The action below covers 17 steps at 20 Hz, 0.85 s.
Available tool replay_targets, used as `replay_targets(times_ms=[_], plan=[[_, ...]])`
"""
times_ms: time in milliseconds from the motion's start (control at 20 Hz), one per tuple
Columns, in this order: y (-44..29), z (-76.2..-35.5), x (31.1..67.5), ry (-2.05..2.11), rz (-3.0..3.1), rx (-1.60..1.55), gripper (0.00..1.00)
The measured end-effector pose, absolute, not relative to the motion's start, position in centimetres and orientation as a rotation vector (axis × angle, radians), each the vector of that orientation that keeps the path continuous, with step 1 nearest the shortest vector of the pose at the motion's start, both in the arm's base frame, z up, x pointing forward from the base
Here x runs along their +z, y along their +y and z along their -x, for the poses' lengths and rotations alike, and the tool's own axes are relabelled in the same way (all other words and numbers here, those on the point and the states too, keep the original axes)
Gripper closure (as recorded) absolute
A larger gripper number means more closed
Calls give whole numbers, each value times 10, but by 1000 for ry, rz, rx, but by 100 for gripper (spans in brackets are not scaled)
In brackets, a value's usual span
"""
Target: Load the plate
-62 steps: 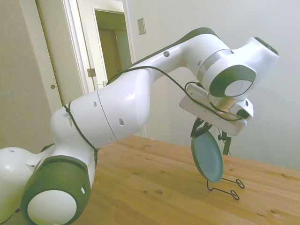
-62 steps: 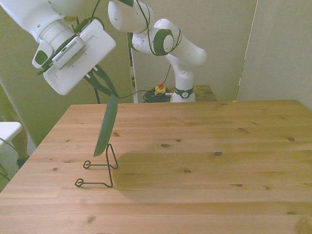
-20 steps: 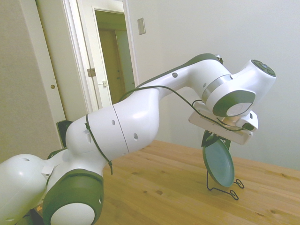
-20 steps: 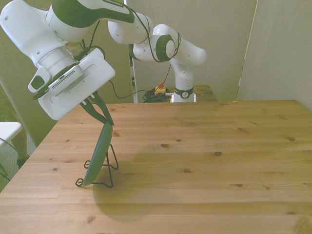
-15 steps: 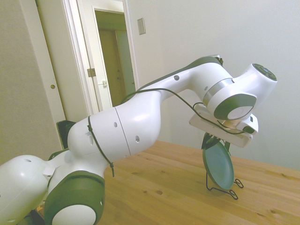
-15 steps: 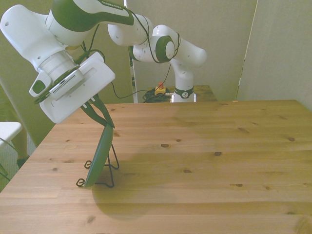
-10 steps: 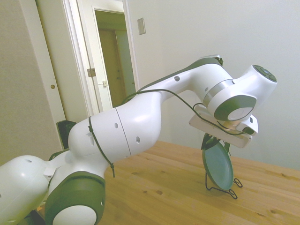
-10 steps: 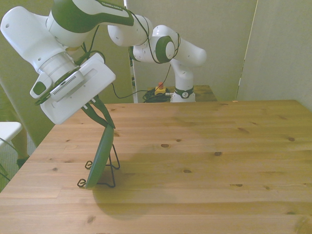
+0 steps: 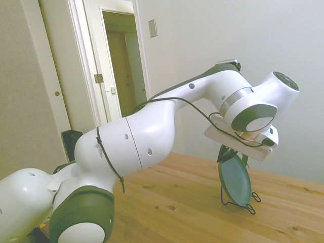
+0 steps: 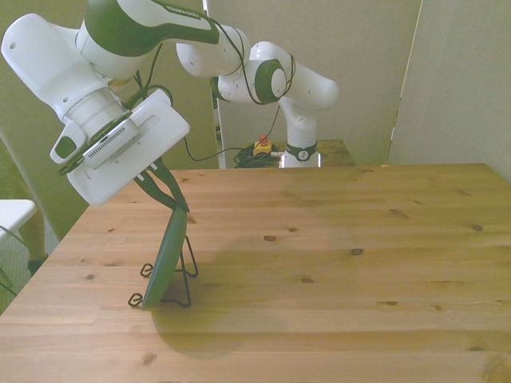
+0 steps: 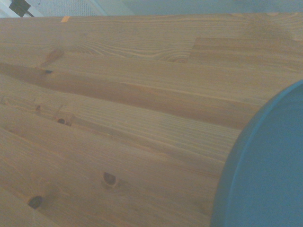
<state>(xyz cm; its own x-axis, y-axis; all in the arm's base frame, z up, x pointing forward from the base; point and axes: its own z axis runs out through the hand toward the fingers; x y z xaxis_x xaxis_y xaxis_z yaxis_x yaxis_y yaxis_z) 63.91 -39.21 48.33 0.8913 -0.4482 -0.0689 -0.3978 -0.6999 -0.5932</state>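
- Gripper (image 10: 177,201): the dark fingers (image 10: 165,188) are closed onto the top rim of the plate (image 10: 166,257). In the side view the gripper (image 9: 226,153) sits at the plate's upper edge, below the white hand housing.
- Plate: a round grey-green plate (image 9: 235,178) with a low raised rim, standing on edge and tilted, the top leaning toward the front view's right.
- Plate support: the lower edge of the plate sits in a black wire rack (image 10: 183,281). In the side view the rack's upright loop rises behind the plate and its wire feet (image 9: 252,198) rest flat on the wood.
- Location: the plate and rack stand on the wooden table (image 10: 335,263) near the table edge on the front view's left, closer to the near corner than to the far one.
- Wrist view: the plate (image 11: 270,175) fills one corner of the picture as a blue-grey curved disc with a visible rim; the rest shows the table (image 11: 118,118) planks with dark knots.
- Arm: the white arm (image 9: 152,136) extends over the table, with a black cable running along it to the wrist.
- Background: a doorway (image 9: 119,61) stands behind the arm in the side view.
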Motion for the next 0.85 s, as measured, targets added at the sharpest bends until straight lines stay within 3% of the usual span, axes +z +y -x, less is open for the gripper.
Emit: replay_targets(times_ms=[500, 650, 850], plan=[[-395, -636, 495, 614, 2441, -136, 0], [-399, -622, 539, 622, 2459, -229, 0], [-391, -575, 634, 570, 2492, -325, 0]])
